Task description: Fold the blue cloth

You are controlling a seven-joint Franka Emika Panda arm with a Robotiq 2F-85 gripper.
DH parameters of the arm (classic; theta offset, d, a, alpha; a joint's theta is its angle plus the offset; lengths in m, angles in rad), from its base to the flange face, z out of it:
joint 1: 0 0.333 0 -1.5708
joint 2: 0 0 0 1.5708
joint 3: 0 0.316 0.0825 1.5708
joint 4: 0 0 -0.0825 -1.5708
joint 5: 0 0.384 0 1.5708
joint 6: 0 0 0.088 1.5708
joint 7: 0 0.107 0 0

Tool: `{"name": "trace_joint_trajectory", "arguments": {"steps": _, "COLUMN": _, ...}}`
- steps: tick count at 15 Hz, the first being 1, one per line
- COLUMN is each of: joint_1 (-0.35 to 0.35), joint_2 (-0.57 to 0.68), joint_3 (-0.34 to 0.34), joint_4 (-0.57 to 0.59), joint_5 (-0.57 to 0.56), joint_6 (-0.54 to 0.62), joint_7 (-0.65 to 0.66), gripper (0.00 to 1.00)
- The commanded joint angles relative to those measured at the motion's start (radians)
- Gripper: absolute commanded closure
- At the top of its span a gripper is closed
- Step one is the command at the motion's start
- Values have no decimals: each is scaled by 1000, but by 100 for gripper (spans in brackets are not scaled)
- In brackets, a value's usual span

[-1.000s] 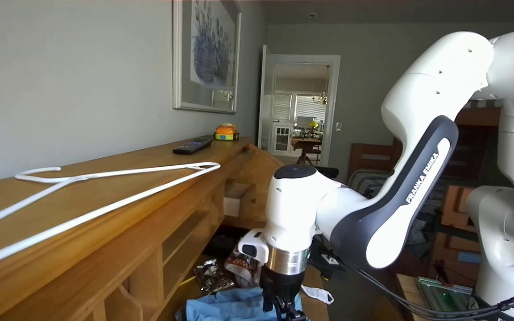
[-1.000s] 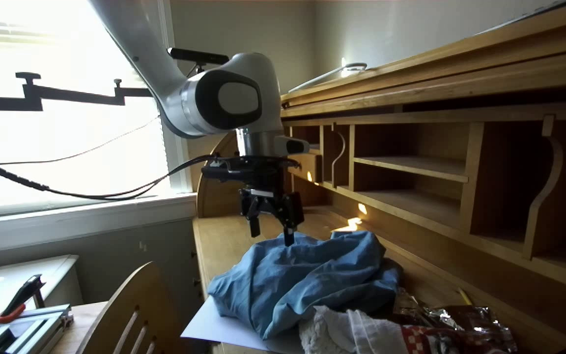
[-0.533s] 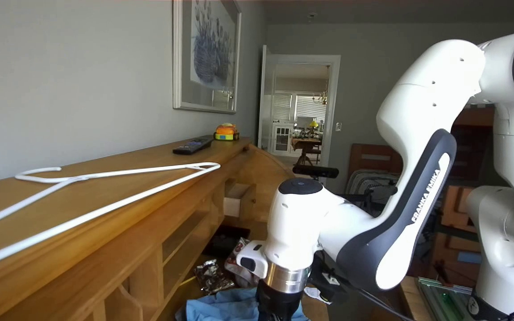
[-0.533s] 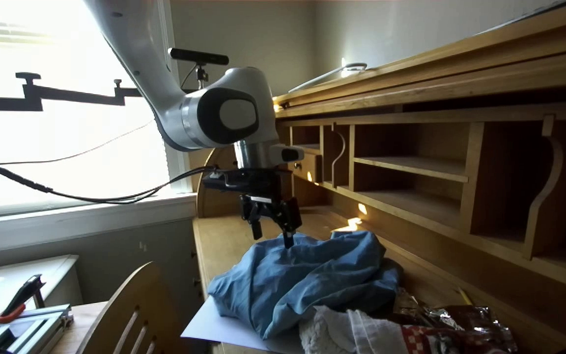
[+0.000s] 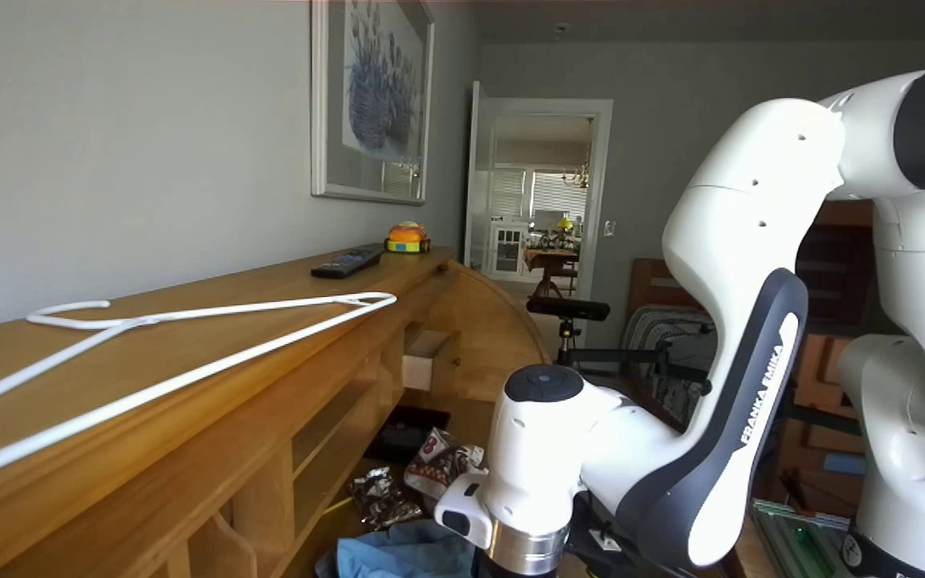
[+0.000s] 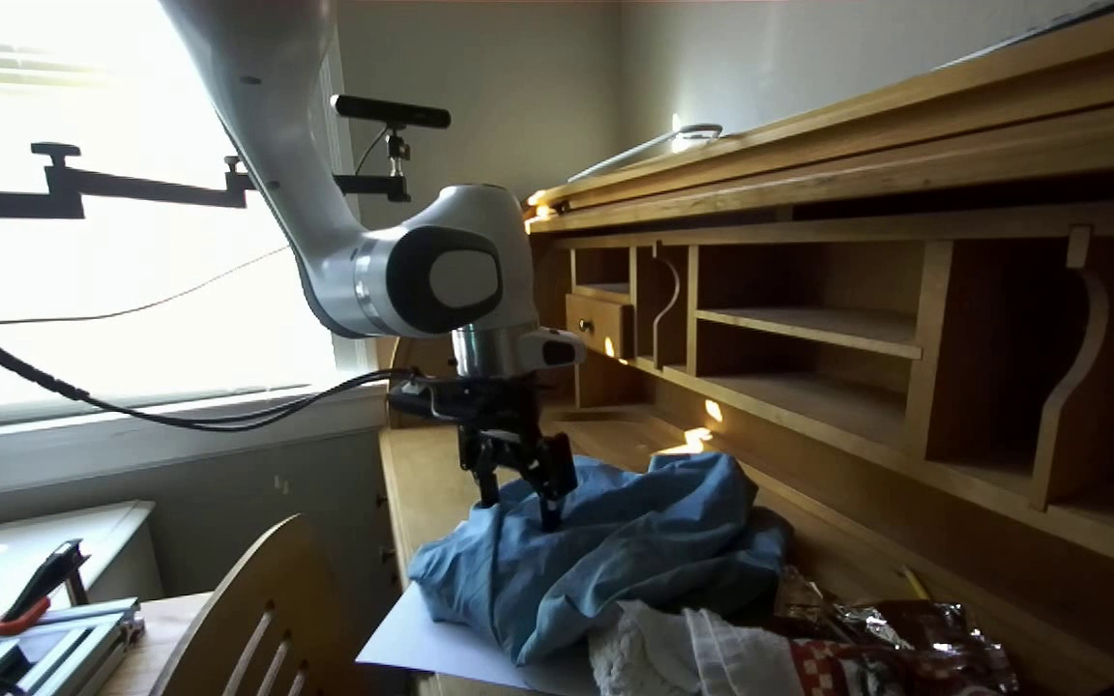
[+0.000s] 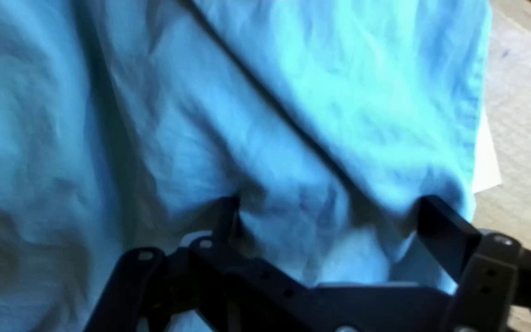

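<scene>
In an exterior view the blue cloth (image 6: 615, 561) lies rumpled on the desk (image 6: 431, 464), in the lower middle of the frame, and a white paper (image 6: 441, 643) shows from under it. The gripper (image 6: 518, 510) points downward with its fingers apart; the tips seem to press into the fabric, but nothing is clamped. The danger is probably the depth: if the closing is too shallow, the loose folds may slip out; if too deep, several layers, or the paper, could be caught. A sideways pull might disturb the patterned cloth (image 6: 741, 657) just beside, at the bottom edge.
</scene>
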State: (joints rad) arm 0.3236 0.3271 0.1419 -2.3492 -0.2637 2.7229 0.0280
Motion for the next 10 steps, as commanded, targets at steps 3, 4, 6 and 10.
{"name": "trace_joint_trajectory", "arguments": {"steps": 3, "joint_1": 42, "joint_2": 23, "joint_3": -44, "joint_4": -17, "joint_5": -74, "joint_6": 75, "joint_7": 70, "gripper": 28}}
{"name": "trace_joint_trajectory", "arguments": {"steps": 4, "joint_1": 46, "joint_2": 20, "joint_3": -48, "joint_4": -15, "joint_5": -80, "joint_6": 81, "joint_7": 73, "gripper": 34}}
{"name": "trace_joint_trajectory", "arguments": {"steps": 6, "joint_1": 46, "joint_2": 6, "joint_3": -53, "joint_4": -12, "joint_5": -85, "joint_6": 83, "joint_7": 70, "gripper": 49}}
{"name": "trace_joint_trajectory", "arguments": {"steps": 10, "joint_1": 35, "joint_2": -36, "joint_3": -46, "joint_4": -1, "joint_5": -75, "joint_6": 64, "joint_7": 43, "gripper": 77}}
